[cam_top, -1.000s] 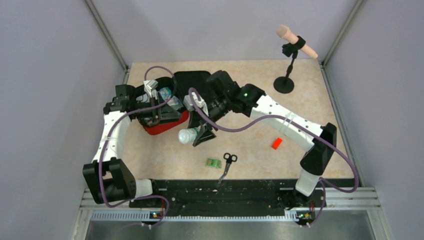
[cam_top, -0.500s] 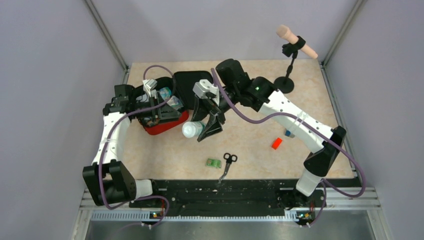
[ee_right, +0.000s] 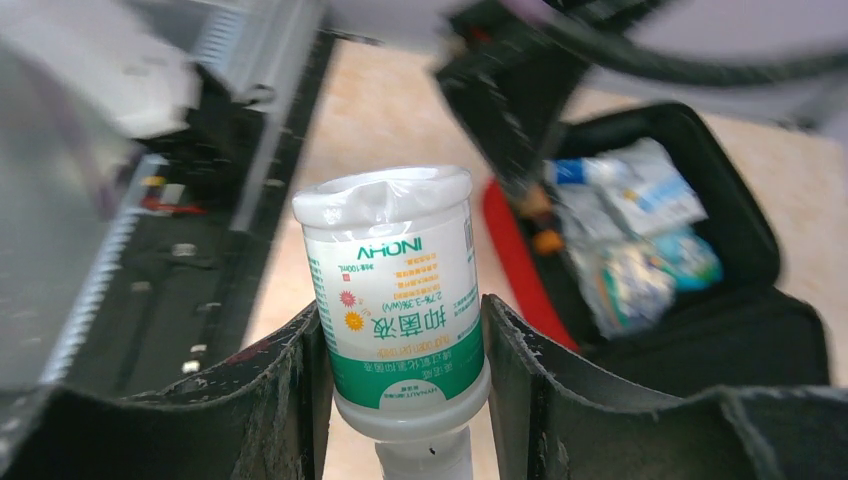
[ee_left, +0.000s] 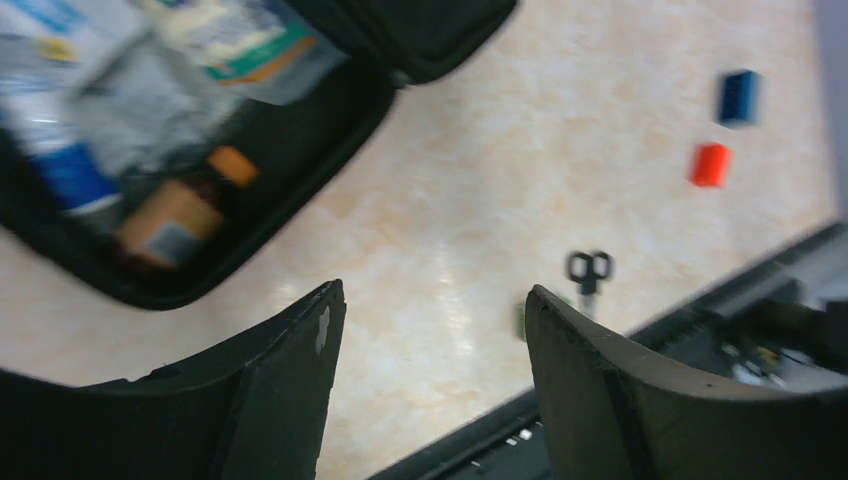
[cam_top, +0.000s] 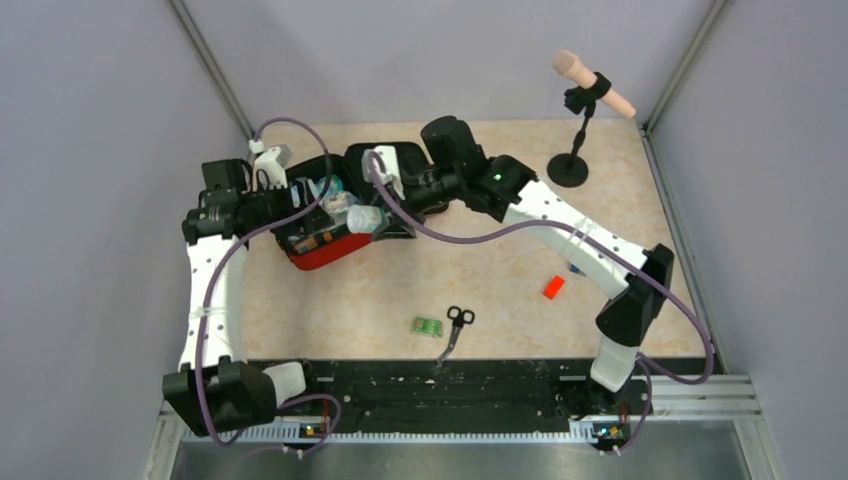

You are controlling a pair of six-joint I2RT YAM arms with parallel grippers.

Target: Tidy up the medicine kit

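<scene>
Right wrist view catches the right gripper clamped on a white, green-labelled bottle, pinched near its lower end, at the edge of the medicine kit. The kit lies open on the counter, already crowded with packets. Let go there, the bottle may well roll off the heap and over the kit's rim. With both arms at the kit, they could also clash. Left wrist view shows the left gripper spread wide and empty beside the kit. It also shows a blue block well away from the kit, which the right arm nearly hides from the top camera.
</scene>
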